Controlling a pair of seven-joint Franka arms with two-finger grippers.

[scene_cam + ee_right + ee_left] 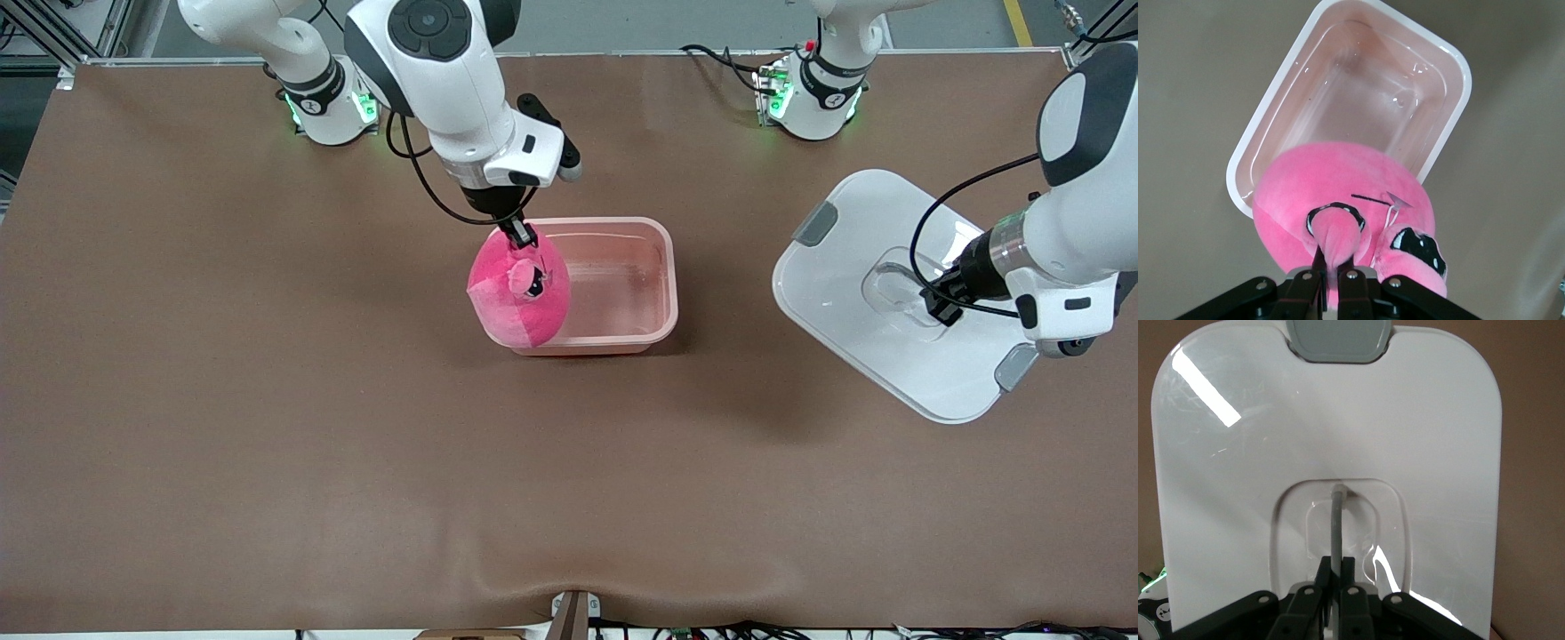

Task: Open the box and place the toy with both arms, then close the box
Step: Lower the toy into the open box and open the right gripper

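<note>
Over box [622,276], right hand [523,236] grips toy [520,298]

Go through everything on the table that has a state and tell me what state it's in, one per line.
box: open, lid off, nothing inside
lid: off the box, held up by its handle toward the left arm's end
toy: held over the box's rim
left gripper: shut on the lid's handle
right gripper: shut on the toy

The toy [520,298] is soft, fuzzy plush cloth. The box [622,284] is glossy translucent plastic. The lid [853,293] is smooth shiny plastic. The desk [267,400] looks matt.
</note>
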